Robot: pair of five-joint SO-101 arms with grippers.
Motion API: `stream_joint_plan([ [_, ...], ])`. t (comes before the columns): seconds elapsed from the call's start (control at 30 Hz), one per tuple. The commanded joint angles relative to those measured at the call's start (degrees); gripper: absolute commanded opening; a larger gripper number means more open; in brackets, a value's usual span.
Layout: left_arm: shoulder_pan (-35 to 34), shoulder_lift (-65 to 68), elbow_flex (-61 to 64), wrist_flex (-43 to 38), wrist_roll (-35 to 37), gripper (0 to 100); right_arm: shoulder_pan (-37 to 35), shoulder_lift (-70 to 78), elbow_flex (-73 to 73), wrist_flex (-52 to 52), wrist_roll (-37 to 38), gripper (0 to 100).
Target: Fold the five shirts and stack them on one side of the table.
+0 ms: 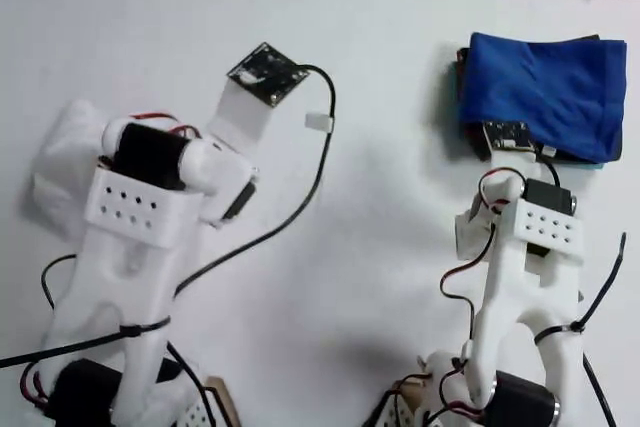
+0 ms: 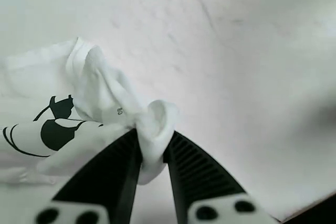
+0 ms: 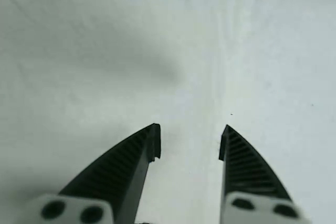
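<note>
A white shirt [image 2: 79,108] with a black print lies crumpled on the white table; in the high view the same shirt [image 1: 60,162] shows at the far left, partly under the left arm. My left gripper [image 2: 152,142] is shut on a bunched fold of the white shirt. At the back right sits a stack of folded shirts [image 1: 545,92] with a blue one on top and darker ones beneath. My right gripper [image 3: 189,140] hangs open over bare table, nothing between its fingers. In the high view the right arm [image 1: 525,237] stands just in front of the stack.
The white table [image 1: 380,197] stretches between the two arms. A black cable [image 1: 300,197] loops from the left arm across the middle. The table's far edge runs along the back, with a dark floor beyond.
</note>
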Motion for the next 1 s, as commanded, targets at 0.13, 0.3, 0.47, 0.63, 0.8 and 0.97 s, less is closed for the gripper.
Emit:
stream_joint_plan([
  [0.13,1.1,-2.1,-13.2,0.2,0.3,3,0.4,-2.5,-0.4,0.8,0.1,19.0],
  [0.3,3.8,-1.8,-16.8,-0.4,0.4,3,0.4,-2.5,-0.4,0.8,0.1,19.0],
  [0.47,5.5,-1.8,-16.9,-0.4,0.3,6,0.4,-2.5,-0.4,0.8,0.0,19.0],
  [0.63,3.2,-2.1,-17.5,-0.6,0.3,25,0.4,-2.5,-0.3,0.9,-0.4,19.0],
  [0.8,-2.8,-2.2,-20.1,-0.4,0.4,25,0.3,-2.5,-0.3,0.9,-0.4,19.0],
  [0.97,-17.1,-2.1,-22.5,-0.2,-0.1,24,-5.7,-2.5,-0.7,1.2,-0.4,19.0],
])
